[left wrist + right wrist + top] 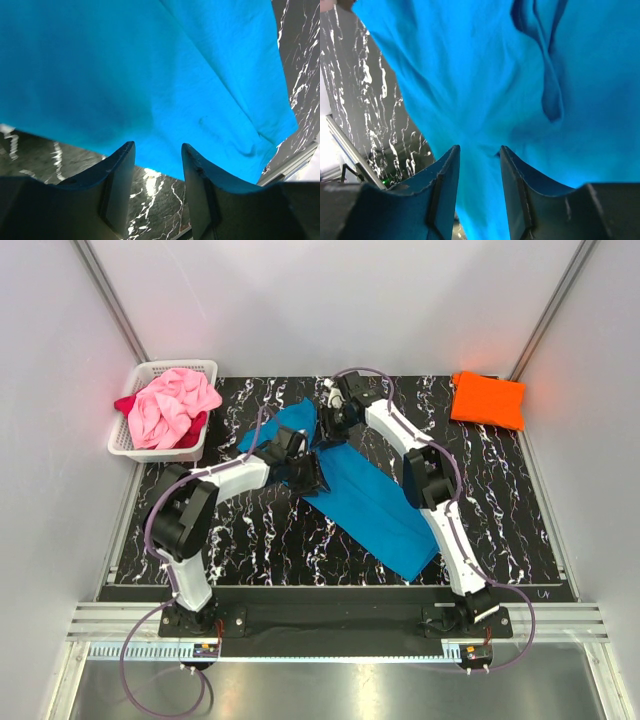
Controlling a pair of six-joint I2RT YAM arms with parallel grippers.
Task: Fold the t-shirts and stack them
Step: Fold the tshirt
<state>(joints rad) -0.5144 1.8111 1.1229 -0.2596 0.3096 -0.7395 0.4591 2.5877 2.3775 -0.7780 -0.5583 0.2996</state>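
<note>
Lying slantwise on the table (250, 540), the turquoise shirt (375, 510) ran from far left to near right, its long axis stretching toward the right arm's base. Both grippers sat at its far end. The right gripper (479, 148) was part open over bunched cloth, while the left gripper (157, 146) straddled the hem, fingers apart; whether it held the cloth I could not tell.

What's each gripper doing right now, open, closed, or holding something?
Left gripper: open, jaws apart at the turquoise t-shirt edge, table visible between them.
Right gripper: part open; turquoise t-shirt cloth fills the gap between its jaws.
</note>
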